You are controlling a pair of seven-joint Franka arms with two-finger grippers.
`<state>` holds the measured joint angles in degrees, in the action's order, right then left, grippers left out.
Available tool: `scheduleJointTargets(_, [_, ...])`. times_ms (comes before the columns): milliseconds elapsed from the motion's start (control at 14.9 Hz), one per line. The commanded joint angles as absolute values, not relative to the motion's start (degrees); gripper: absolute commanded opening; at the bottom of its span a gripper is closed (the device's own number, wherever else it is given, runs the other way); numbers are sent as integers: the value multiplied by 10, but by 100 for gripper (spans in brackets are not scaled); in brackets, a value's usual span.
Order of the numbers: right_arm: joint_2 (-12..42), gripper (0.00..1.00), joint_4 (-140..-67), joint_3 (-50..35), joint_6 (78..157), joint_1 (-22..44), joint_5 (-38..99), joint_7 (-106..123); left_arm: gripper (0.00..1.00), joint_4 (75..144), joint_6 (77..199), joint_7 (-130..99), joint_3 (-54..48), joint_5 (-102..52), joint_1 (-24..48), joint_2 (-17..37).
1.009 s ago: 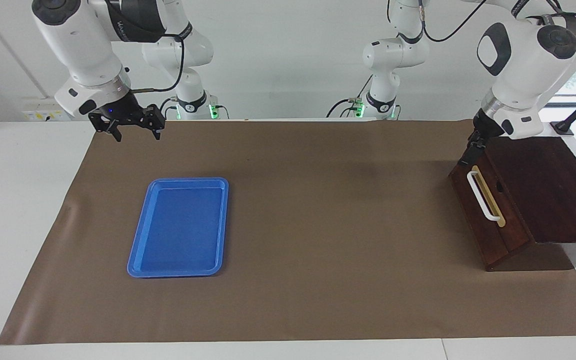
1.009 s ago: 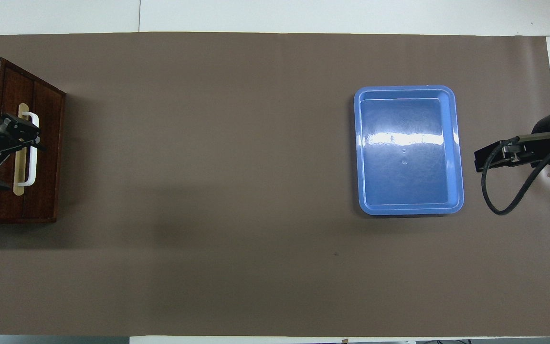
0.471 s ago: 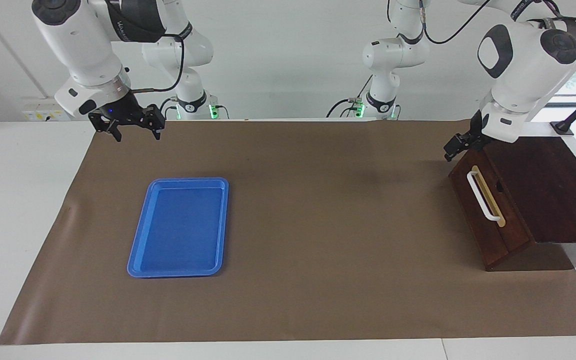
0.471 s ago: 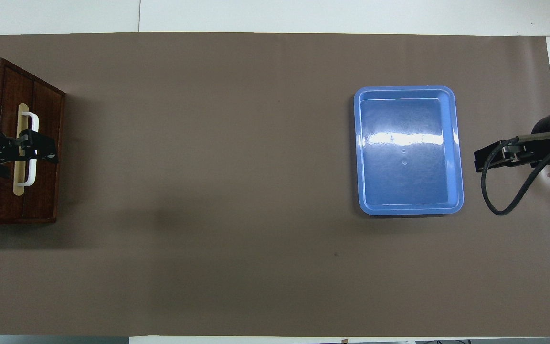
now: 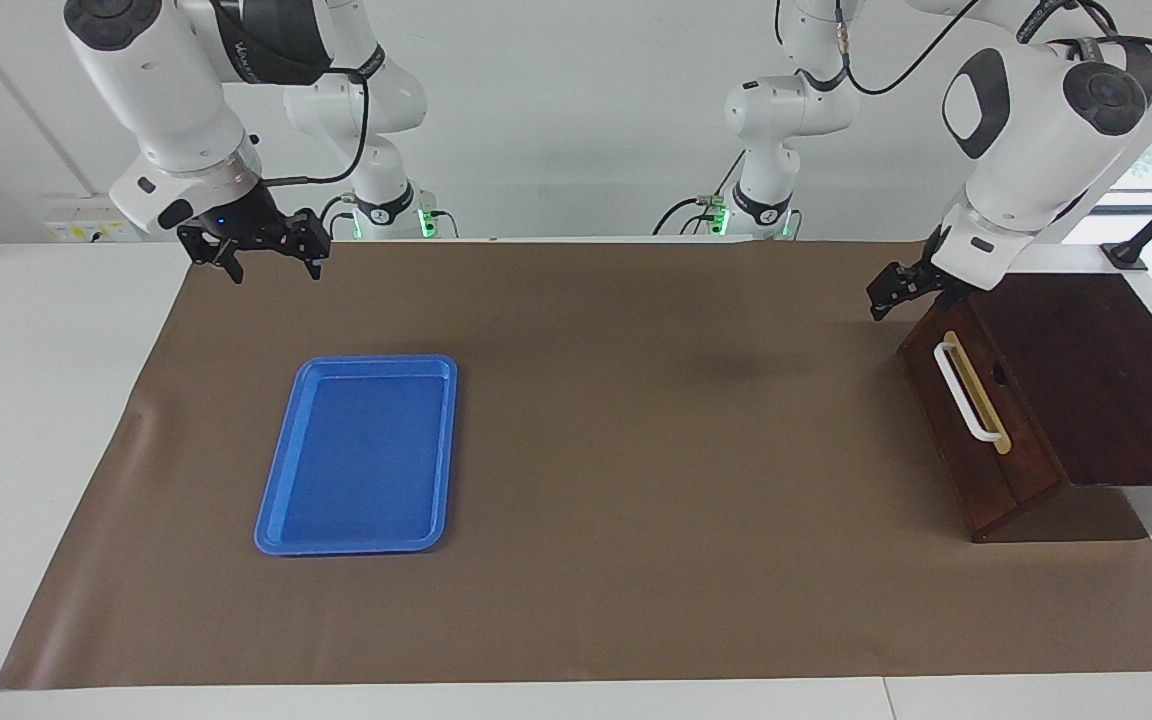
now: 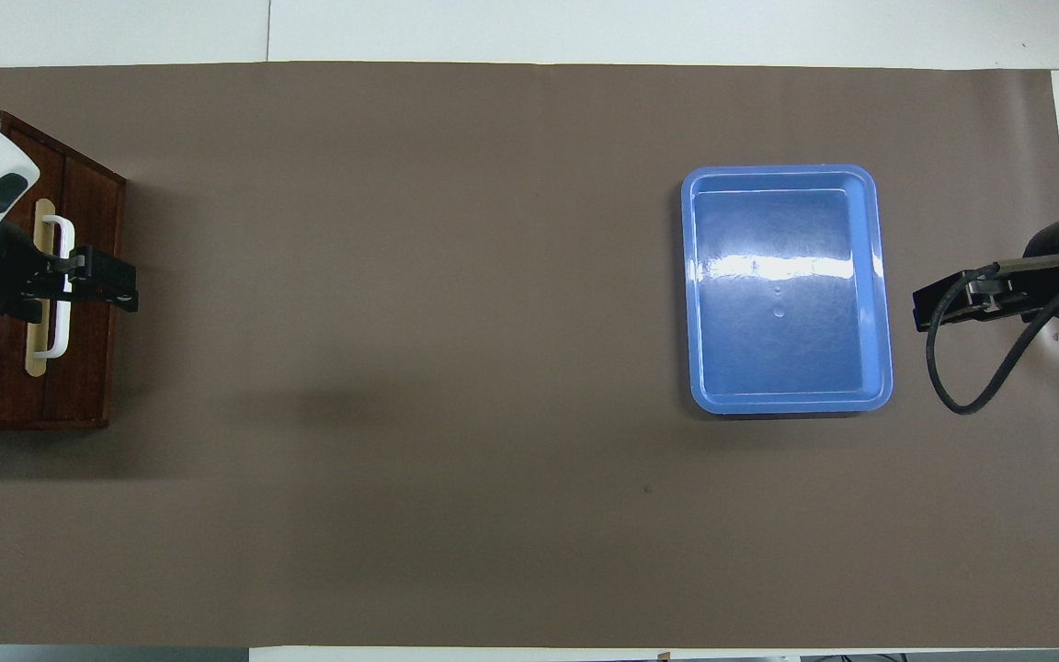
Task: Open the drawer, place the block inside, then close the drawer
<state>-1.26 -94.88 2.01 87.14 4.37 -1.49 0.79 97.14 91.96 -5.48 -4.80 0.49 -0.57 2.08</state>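
The dark reddish-brown drawer is shut in its cabinet at the left arm's end of the table. Its white bar handle faces the middle of the table and also shows in the overhead view. My left gripper hangs in the air just off the drawer's front, by the handle end nearer the robots, touching nothing; in the overhead view it overlaps the handle. My right gripper is open and empty, high over the mat's edge near the robots. The yellow block is not in view.
An empty flat blue tray lies on the brown mat toward the right arm's end; it also shows in the overhead view. The cabinet's flat top is bare. The brown mat covers most of the white table.
My left gripper has moved slightly toward the middle of the table. The drawer stays shut. The right arm has not moved.
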Motion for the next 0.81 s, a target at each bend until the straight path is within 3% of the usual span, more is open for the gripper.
scheduleJointTargets(0, [-20,100,-955,16,864,36,-14,23,100,962,893,-10,-41,-4,-4,8])
scheduleJointTargets(269, [-20,100,-955,16,864,36,-13,23,100,995,883,10,-35,-4,-5,-33])
scheduleJointTargets(740, [-20,100,-955,16,864,36,-13,23,100,990,905,5,-36,-9,-4,-33])
